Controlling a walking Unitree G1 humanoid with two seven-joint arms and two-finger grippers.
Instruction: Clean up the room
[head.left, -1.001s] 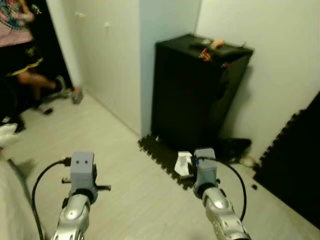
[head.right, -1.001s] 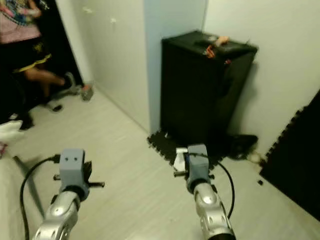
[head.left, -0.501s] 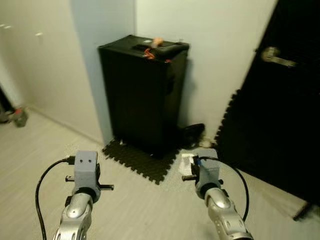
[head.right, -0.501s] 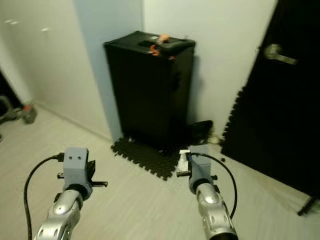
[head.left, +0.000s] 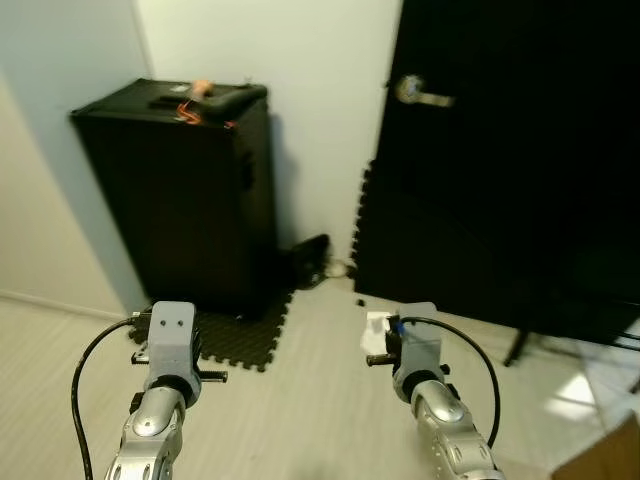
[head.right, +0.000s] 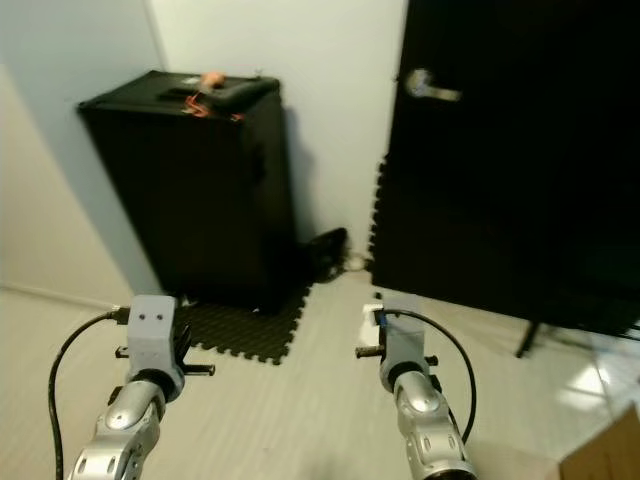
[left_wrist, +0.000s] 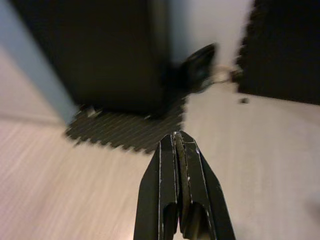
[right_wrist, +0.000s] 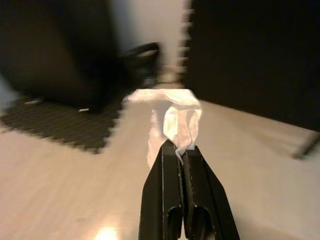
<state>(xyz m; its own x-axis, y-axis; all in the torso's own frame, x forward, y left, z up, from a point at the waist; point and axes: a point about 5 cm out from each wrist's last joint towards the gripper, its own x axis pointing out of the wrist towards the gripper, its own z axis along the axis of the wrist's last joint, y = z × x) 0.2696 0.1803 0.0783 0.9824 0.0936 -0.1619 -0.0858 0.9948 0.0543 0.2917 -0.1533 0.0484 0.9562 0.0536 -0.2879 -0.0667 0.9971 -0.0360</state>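
My right gripper (right_wrist: 179, 148) is shut on a crumpled white tissue (right_wrist: 173, 116), which sticks out past the fingertips above the pale floor. From the head view the same tissue (head.left: 377, 331) shows just ahead of the right wrist (head.left: 416, 352). My left gripper (left_wrist: 177, 136) is shut with nothing in it, held a little higher over the floor in front of a black foam mat (left_wrist: 131, 129). The left wrist (head.left: 171, 335) is a little higher than the right one.
A tall black cabinet (head.left: 185, 190) stands against the wall at the left, with small orange items (head.left: 200, 90) on top. A dark shoe-like object (head.left: 310, 262) lies beside it. A black door (head.left: 520, 160) with a metal handle (head.left: 422, 94) is ahead right. A cardboard corner (head.left: 612, 455) sits at the lower right.
The camera has swung to the right: the person and the hallway have left the picture and the black door has come in. Both grippers hold the same pose, the tissue still gripped.
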